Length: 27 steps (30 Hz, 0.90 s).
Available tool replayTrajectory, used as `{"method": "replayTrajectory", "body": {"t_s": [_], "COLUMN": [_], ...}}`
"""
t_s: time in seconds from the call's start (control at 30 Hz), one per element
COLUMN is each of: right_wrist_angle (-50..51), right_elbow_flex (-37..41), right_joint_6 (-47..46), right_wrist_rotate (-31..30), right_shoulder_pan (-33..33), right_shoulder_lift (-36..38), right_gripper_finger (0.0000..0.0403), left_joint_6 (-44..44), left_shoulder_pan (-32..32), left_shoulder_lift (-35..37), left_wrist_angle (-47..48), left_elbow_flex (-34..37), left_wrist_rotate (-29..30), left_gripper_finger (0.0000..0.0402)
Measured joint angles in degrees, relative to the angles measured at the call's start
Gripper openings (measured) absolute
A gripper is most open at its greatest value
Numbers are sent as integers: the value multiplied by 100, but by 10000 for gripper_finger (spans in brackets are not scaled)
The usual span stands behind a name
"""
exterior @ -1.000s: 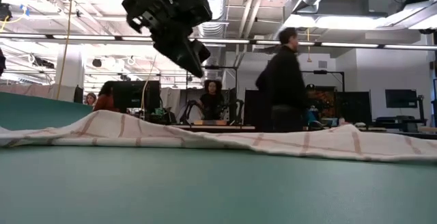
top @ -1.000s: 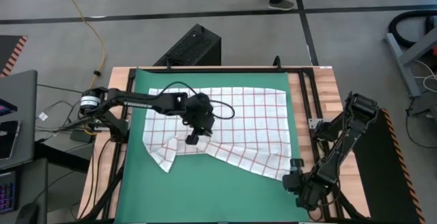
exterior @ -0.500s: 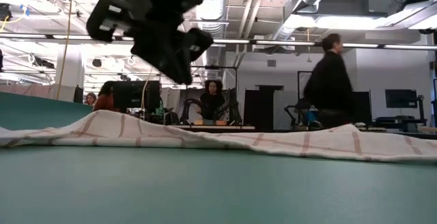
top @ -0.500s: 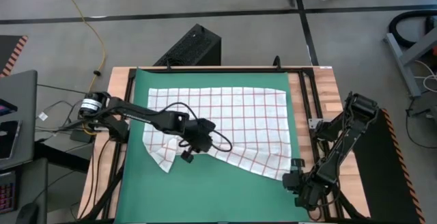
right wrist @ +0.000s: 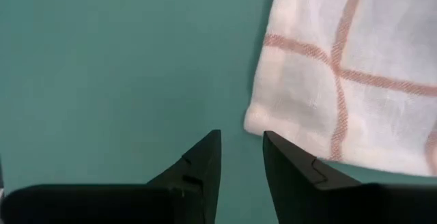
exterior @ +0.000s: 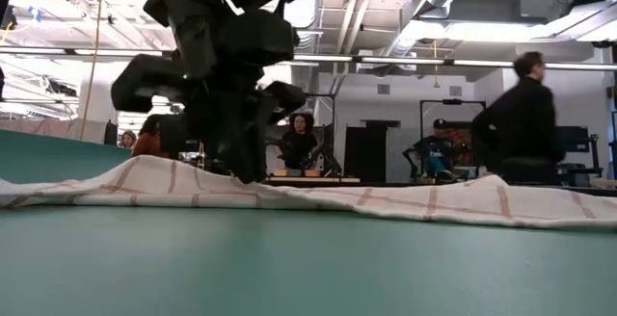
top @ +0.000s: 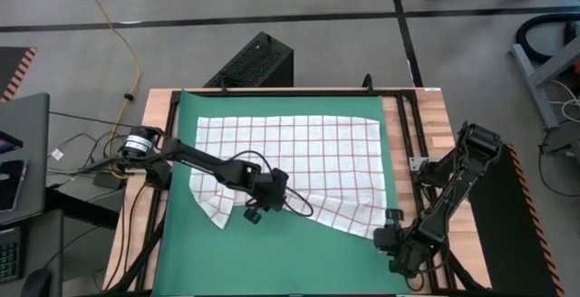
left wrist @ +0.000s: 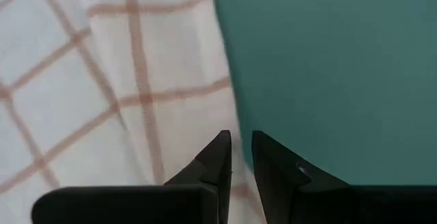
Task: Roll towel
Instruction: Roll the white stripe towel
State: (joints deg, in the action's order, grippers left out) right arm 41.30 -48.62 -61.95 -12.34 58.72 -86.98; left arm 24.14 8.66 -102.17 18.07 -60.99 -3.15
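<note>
The white towel (top: 290,157) with its red grid lies spread on the green mat (top: 272,261). Its near left corner (top: 215,208) is rumpled and folded. My left gripper (top: 253,214) points steeply down at the towel's near edge (left wrist: 229,94). Its fingers (left wrist: 241,145) stand a narrow gap apart, one over cloth and one over mat. In the low view it (exterior: 243,167) reaches down to the cloth's ridge. My right gripper (top: 390,227) waits open at the table's near right, with the towel's near right corner (right wrist: 273,118) just ahead of its fingers (right wrist: 241,149). My left gripper comes slanting from above at the towel's near edge (left wrist: 222,125), left of its middle. Nothing shows between the fingers, and I cannot tell whether the tips touch the cloth. The towel lies flat on the mat.
A black box (top: 258,62) sits on the floor beyond the table's far edge. Black rails (top: 410,134) run along the table's right side. A laptop (top: 18,152) stands off to the left. People (exterior: 521,114) show in the room behind the table.
My left gripper has gone from over the towel's middle toward the table's near edge and down, rolling as it went, and now stands at the towel's near edge. The towel has stayed where it was. A person has walked rightward in the room behind.
</note>
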Motion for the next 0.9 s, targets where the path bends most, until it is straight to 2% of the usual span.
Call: {"method": "replayTrajectory", "body": {"t_s": [0.1,0.37,0.53,0.77,0.9], "right_wrist_angle": [7,0,19,22,22], "right_elbow_flex": [0,0,0,0,0], "right_joint_6": [1,10,2,0,0], "right_wrist_rotate": [-59,-103,-105,-109,-122], "right_shoulder_pan": [-40,-76,-76,-76,-76], "right_shoulder_lift": [0,0,0,0,0], "right_gripper_finger": [132,132,132,132,132], "left_joint_6": [67,157,203,232,116], "left_shoulder_pan": [16,70,115,112,104], "left_shoulder_lift": [0,-116,-109,-109,-109], "left_wrist_angle": [-107,-108,-104,-102,-76], "left_elbow_flex": [0,5,2,2,2], "left_wrist_rotate": [234,252,759,735,458], "left_gripper_finger": [49,49,49,45,9]}}
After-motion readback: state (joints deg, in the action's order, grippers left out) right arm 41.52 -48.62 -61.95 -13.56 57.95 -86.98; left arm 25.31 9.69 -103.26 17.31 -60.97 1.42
